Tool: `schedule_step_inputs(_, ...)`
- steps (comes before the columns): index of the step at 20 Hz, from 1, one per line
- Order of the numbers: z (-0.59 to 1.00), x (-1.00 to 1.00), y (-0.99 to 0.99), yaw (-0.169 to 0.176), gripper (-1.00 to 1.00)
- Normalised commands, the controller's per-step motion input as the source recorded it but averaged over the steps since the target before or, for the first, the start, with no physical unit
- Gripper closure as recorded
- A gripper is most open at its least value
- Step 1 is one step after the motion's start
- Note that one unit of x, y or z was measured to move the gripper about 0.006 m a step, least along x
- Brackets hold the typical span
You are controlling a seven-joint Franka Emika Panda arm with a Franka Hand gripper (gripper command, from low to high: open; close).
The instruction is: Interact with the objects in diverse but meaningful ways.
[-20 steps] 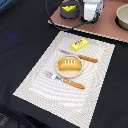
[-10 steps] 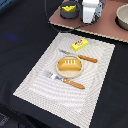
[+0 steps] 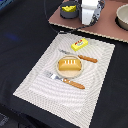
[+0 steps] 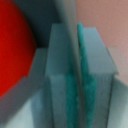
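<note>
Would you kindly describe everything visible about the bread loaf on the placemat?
The bread loaf is a rounded, golden-brown toy with pale score marks across its top and a glossy, plastic look. It sits upright on a small plate near the middle of the striped placemat, between a knife and a fork, both with wooden-looking handles. Nothing grips it.

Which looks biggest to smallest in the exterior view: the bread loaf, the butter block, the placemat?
1. Placemat, by far the largest.
2. Bread loaf, mid-sized.
3. Butter block, smallest. It lies farther from the camera, so the gap to the loaf may be slightly exaggerated.
</note>
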Motion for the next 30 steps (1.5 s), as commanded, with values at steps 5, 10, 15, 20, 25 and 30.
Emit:
schedule_step_inputs(5,0.25,0.16,0.27,0.001,-1.0)
schedule_step_inputs(10,0.44,0.19,0.24,0.0,-1.0)
schedule_step_inputs(15,0.91,0.14,0.24,0.0,-1.0)
schedule_step_inputs(20,0.85,0.15,0.2,0.0,-1.0)
schedule_step_inputs(25,0.71,0.35,-0.03,-0.011,-1.0)
schedule_step_inputs(30,0.34,0.5,-0.56,-0.001,-1.0)
